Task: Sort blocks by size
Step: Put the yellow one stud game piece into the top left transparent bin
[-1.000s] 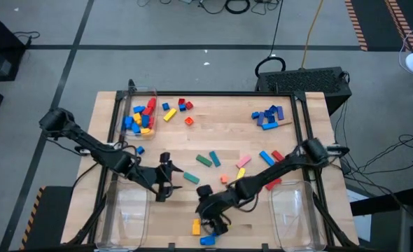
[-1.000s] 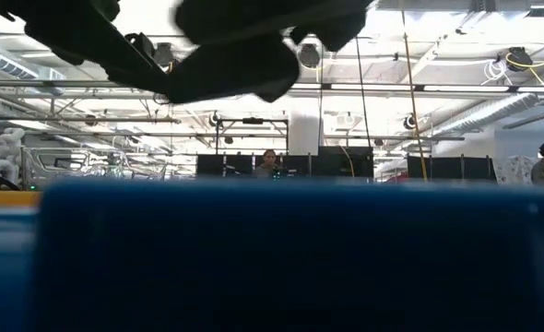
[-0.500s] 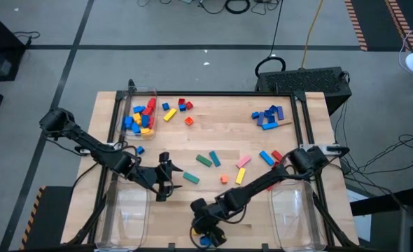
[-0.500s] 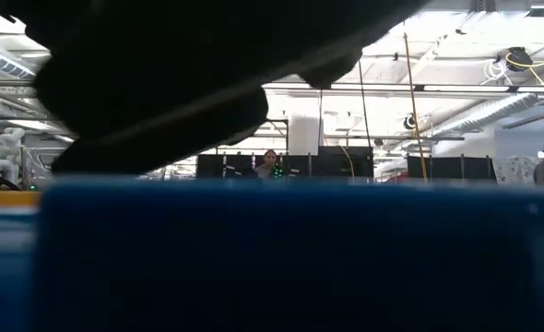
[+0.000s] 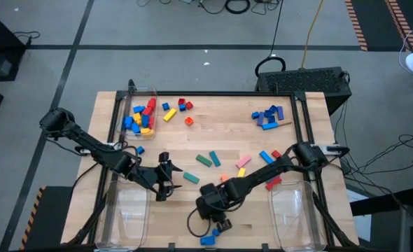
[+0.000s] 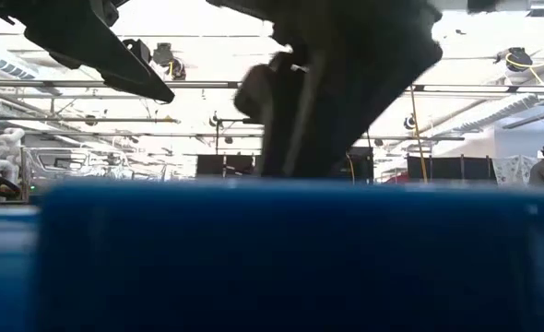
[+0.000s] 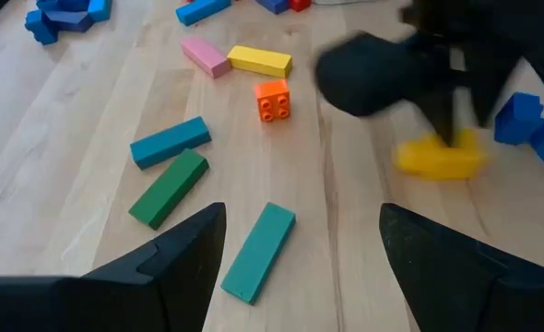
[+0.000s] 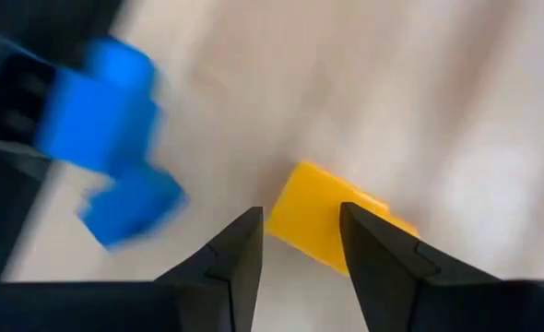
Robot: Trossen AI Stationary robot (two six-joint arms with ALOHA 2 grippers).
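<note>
Two arms were over the table (image 5: 220,133), and only the right one was working. The right gripper (image 5: 219,222) was low at the near edge, with a yellow block (image 8: 332,221) between its fingers, with two blue blocks (image 8: 106,101) just beside it. That gripper had hold of the yellow block. The left gripper (image 5: 163,180) hung with its jaws spread and empty near the middle of the table, pointing at the loose blocks there. The step in hand looked like the pick-up of the yellow block. The next move would call for a sure grip, a clean lift clear of the two blue neighbours, and a carry to whichever bin suits its size. Three clear bins showed in the high view: a far left bin (image 5: 138,98) holding a heap of blue, red and yellow blocks too jumbled to count, and a near left bin (image 5: 133,210) and a near right bin (image 5: 294,210) in which no blocks could be made out. Mid-table lay one green bar (image 7: 168,187), two teal bars (image 7: 258,251), one orange cube (image 7: 272,100), one pink bar (image 7: 205,56) and one yellow bar (image 7: 260,61). At the far right corner sat a cluster of several blue blocks (image 5: 266,116), and six more loose blocks (image 5: 169,115) lay to the right of the far left bin.
</note>
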